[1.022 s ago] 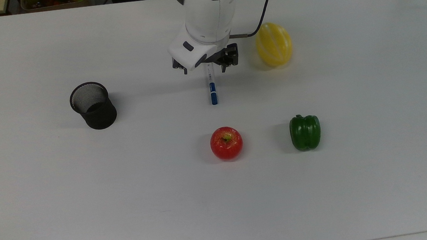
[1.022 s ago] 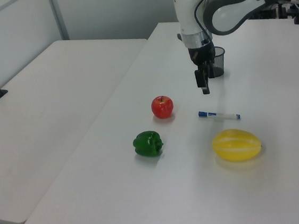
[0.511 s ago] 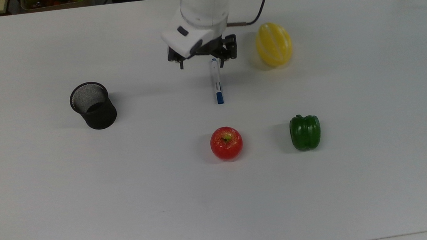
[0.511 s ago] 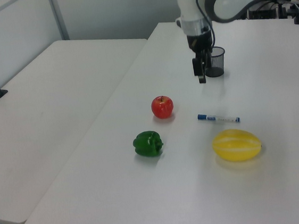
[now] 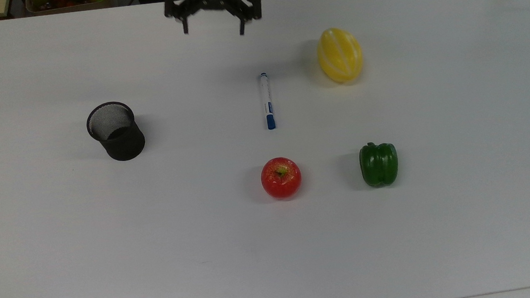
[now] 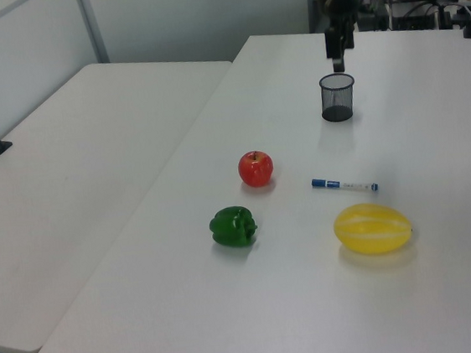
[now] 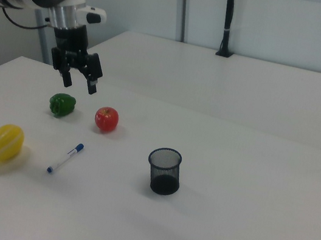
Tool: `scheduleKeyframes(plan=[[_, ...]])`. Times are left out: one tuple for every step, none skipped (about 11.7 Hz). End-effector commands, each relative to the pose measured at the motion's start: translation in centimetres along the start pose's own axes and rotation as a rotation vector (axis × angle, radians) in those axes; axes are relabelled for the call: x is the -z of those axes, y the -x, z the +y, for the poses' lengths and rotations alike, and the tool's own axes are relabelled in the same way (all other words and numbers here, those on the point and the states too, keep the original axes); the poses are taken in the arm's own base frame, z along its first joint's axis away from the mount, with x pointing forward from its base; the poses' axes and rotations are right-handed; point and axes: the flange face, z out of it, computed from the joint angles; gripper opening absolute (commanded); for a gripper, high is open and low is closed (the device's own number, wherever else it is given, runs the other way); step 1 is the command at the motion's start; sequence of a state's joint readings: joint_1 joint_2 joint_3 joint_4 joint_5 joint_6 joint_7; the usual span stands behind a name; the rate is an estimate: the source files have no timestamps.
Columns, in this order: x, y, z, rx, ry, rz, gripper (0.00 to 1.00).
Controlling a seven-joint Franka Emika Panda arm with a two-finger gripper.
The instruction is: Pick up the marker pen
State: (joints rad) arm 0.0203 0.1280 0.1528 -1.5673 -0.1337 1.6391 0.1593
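The marker pen (image 5: 266, 101), white with a blue cap, lies flat on the white table (image 5: 111, 253) between the yellow melon and the black mesh cup. Its cap end points toward the apple. In the left view the marker pen (image 6: 344, 185) rests just behind the melon; in the right view the marker pen (image 7: 65, 158) lies right of the melon. My gripper (image 5: 213, 31) hangs high above the table at the top view's upper edge, well clear of the pen. It is open and empty. The gripper (image 7: 80, 86) spreads its two fingers wide in the right view, and the gripper (image 6: 336, 44) hovers above the cup in the left view.
A black mesh cup (image 5: 116, 131) stands at the top view's left. A yellow melon (image 5: 339, 54) lies right of the pen. A red apple (image 5: 281, 178) and a green bell pepper (image 5: 379, 164) sit nearer the table's front.
The gripper has risen from just over the pen's far end and drawn back toward the top view's upper edge, empty. The pen shifted slightly and stays on the table.
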Motion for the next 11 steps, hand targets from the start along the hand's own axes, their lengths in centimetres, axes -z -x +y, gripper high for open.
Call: scheduleKeyframes(plan=[[3.2,3.6,3.0,-0.019,-0.005,-0.032,1.00],[3.9,4.3,3.9,-0.020,-0.003,-0.039,1.00],[4.7,5.0,4.4,-0.017,-0.003,-0.034,1.00],[4.8,5.0,4.6,-0.020,-0.004,-0.031,1.00],[4.8,4.9,4.3,-0.016,-0.005,-0.023,1.00],[4.7,4.7,3.8,-0.020,-0.006,-0.021,1.00],[4.6,4.6,3.4,-0.014,-0.005,-0.022,1.00],[4.5,4.4,3.2,-0.012,-0.005,-0.021,1.00],[4.5,4.5,3.1,-0.010,-0.005,-0.024,1.00],[4.5,4.5,3.1,-0.010,-0.005,-0.024,1.00],[4.5,4.5,3.1,-0.012,-0.005,-0.023,1.00]])
